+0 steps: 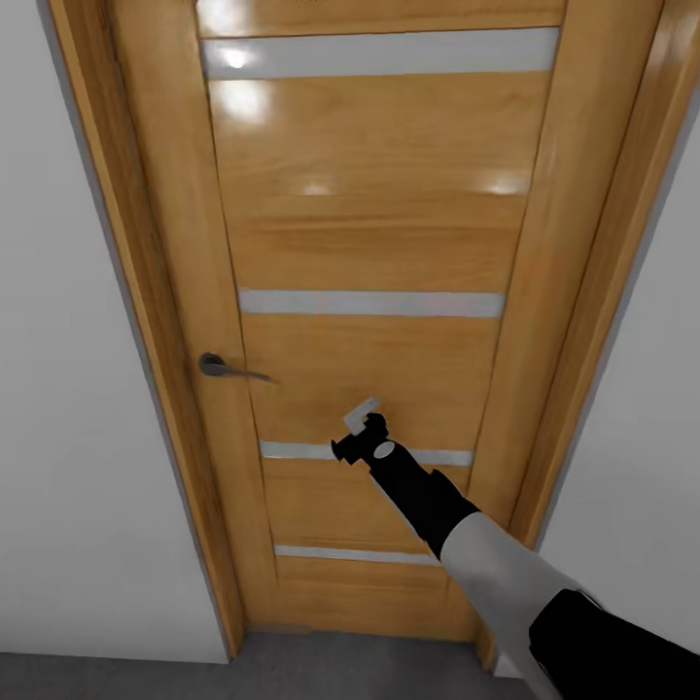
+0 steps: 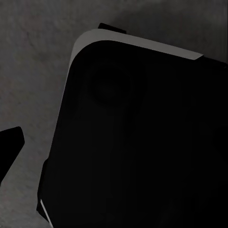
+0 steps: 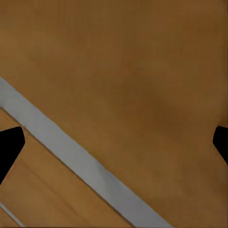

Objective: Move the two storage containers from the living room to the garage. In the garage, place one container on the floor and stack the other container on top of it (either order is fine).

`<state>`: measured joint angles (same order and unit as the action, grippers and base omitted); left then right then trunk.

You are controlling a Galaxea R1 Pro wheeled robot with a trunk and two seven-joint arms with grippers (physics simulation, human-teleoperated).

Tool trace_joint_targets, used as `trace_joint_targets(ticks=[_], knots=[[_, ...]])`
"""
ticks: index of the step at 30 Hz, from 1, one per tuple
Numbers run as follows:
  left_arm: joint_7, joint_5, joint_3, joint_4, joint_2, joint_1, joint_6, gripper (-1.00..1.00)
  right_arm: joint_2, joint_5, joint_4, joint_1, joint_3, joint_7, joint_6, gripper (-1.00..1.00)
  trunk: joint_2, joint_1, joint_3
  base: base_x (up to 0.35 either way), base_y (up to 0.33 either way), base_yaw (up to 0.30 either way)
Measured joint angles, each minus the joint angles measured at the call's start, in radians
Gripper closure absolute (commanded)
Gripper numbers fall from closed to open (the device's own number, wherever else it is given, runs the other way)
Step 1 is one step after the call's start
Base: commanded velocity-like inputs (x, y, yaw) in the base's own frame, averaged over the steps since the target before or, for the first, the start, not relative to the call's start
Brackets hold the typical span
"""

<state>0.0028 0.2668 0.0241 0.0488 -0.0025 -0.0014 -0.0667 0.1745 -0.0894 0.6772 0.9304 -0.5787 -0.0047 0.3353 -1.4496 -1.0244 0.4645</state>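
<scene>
**Right end effector raised against a wooden door**

The right end effector (image 1: 362,424) is held up close to the honey-brown panelled door (image 1: 379,243), its fingers spread wide in the right wrist view, nothing between them. A grey lever handle (image 1: 226,367) is seen to its left, apart from it. A strip of dark grey floor (image 1: 292,671) is seen below the door. The left end effector's state cannot be told; dark concrete and the robot's base (image 2: 137,142) are shown beneath it.

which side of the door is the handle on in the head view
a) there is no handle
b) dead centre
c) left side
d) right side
c: the grey lever handle sits near the left edge of the wooden door, to the left of the right hand raised in front of the panel.
</scene>
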Motion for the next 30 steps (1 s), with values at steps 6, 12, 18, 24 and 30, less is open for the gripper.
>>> trace_joint_targets(ticks=[6,12,18,24,30], knots=[[0.0,0.0,0.0,0.0,0.0,0.0,0.0,-1.0,0.0,-0.003,-0.001,0.0,-0.001,0.0,-0.001,-1.0,0.0,0.0,0.0,0.323,0.0,0.0],[0.0,0.0,0.0,0.0,0.001,0.0,0.0,-1.0,0.0,0.001,-0.001,0.0,-0.039,0.001,-0.001,-1.0,0.0,0.0,0.0,0.323,0.0,0.0],[0.0,0.0,0.0,0.0,0.0,0.0,0.0,-1.0,0.0,-0.087,-0.022,0.002,-0.049,-0.011,0.013,-1.0,0.0,0.0,0.0,0.319,0.0,0.0],[0.0,-0.001,0.0,0.0,0.0,0.0,0.0,-1.0,0.0,-0.111,-0.101,0.063,-0.044,-0.016,0.014,-1.0,0.0,0.0,0.0,0.316,0.0,0.0],[0.0,-0.002,0.0,0.0,0.0,0.0,0.0,-1.0,0.0,-0.104,-0.178,0.142,-0.044,-0.017,0.04,-1.0,0.0,0.0,0.0,0.316,0.0,0.0]])
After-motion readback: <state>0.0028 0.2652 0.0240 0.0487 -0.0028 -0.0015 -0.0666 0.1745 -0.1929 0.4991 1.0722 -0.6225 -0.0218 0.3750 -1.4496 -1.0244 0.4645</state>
